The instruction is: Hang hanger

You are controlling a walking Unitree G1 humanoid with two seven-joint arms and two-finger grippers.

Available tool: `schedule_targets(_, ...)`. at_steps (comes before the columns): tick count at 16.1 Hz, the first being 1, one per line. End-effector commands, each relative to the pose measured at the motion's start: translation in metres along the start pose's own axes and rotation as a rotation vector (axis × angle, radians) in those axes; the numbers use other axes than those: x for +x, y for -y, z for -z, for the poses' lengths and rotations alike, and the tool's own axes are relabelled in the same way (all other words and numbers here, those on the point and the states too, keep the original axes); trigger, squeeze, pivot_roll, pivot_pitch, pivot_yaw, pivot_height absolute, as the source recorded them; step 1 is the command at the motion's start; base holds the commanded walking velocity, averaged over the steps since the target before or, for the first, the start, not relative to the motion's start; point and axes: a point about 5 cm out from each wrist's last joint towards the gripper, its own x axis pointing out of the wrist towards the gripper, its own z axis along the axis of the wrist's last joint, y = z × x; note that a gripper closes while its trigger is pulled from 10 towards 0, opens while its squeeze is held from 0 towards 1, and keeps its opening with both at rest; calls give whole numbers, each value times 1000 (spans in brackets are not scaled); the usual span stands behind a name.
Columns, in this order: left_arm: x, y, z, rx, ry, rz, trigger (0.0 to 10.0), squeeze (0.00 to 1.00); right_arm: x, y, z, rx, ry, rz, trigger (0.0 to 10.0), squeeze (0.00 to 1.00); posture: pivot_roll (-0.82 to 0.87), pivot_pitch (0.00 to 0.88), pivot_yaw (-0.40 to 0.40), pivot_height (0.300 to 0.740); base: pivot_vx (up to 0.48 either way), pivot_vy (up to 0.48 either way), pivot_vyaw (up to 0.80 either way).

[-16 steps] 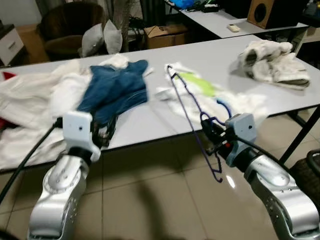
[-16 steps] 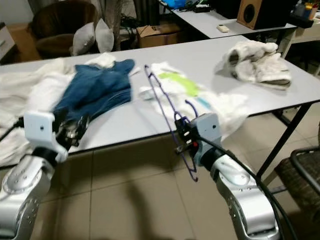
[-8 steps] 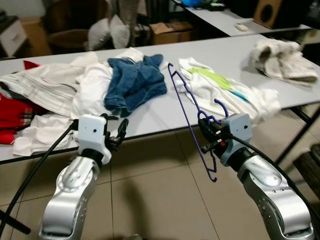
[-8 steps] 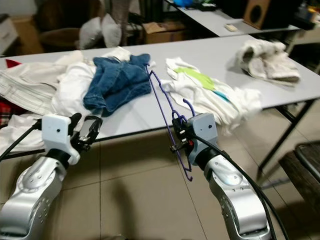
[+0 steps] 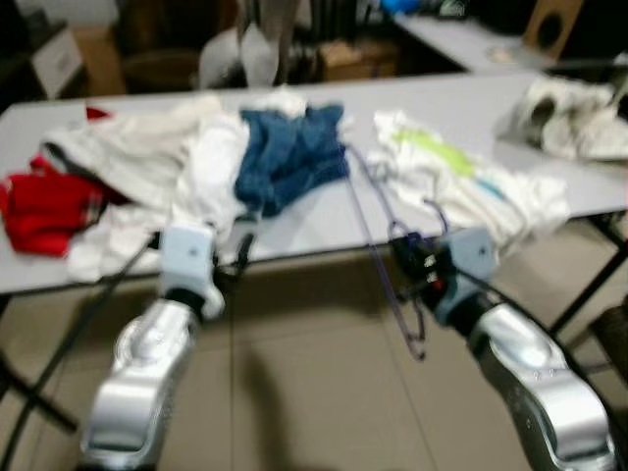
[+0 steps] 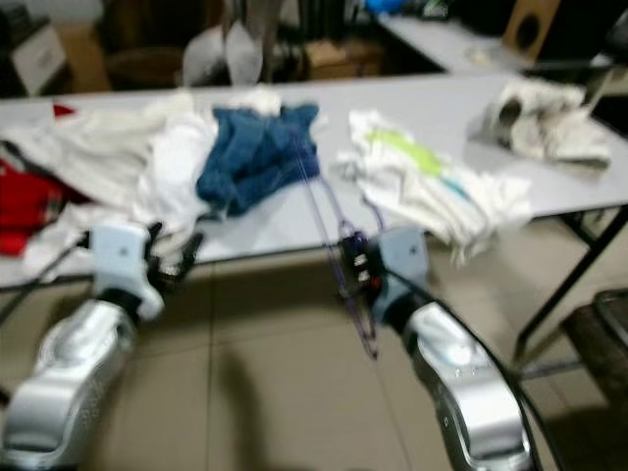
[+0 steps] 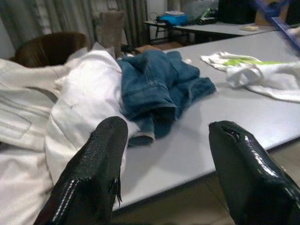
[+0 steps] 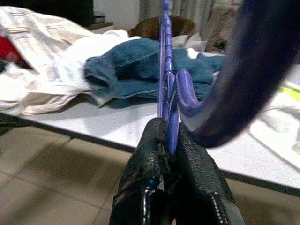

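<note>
Your right gripper (image 8: 171, 154) is clamping its fingers tight on the purple hanger (image 5: 378, 231), holding it in the air in front of the near edge of the grey table (image 5: 314, 226), with the frame slanting up over the tabletop toward the blue denim garment (image 5: 289, 167). Your left gripper (image 7: 166, 164) is hovering at the near table edge with its fingers spread apart and gripping nothing, facing the white clothes (image 5: 211, 172) beside the denim.
</note>
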Motion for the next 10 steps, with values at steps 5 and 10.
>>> schedule_targets(5,4,8,1,6,-3,41,10000,0,-2,8,-5,-2,22,37,10000,0,-143,5,62,740,327,0,0)
schedule_targets(10,8,9,1,55,2,51,10000,0,-3,11,-7,-26,28,47,10000,0,-148,6,67,740,329,0,-320)
